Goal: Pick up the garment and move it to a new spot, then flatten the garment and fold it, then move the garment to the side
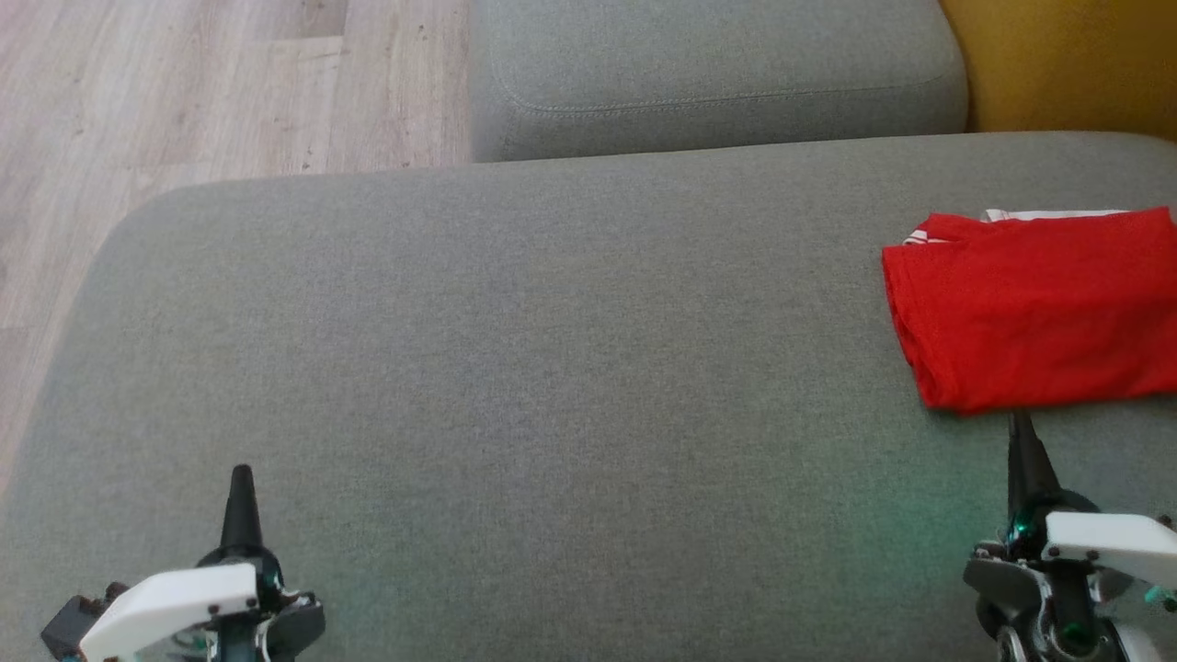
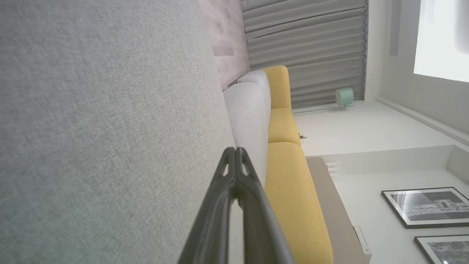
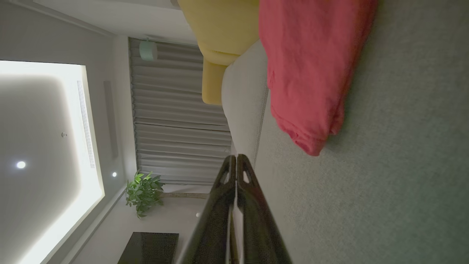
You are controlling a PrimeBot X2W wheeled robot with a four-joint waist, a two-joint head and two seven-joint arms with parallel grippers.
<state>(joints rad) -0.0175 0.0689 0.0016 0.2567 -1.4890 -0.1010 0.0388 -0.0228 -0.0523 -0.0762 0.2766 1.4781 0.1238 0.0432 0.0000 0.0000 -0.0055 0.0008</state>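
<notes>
Garment (image 1: 1034,308), red and folded into a flat rectangle, lies at the right end of the grey seat (image 1: 552,368), with a strip of white trim (image 1: 1057,215) showing along its far edge. Low on the left, the left claw (image 1: 241,476) points up over bare seat fabric, its fingers pressed together on nothing, well apart from the garment. Low on the right, the right claw (image 1: 1019,428) also has its fingers together and empty; its tip is just beside the garment's near edge, and I cannot tell whether it touches the cloth. From the right wrist the stacked layers of the fold show at the garment's near corner, ahead of the joined fingers. Past the seat are a second grey cushion (image 1: 717,83), a yellow cushion (image 1: 1067,64) and a pale wood floor (image 1: 184,110)
</notes>
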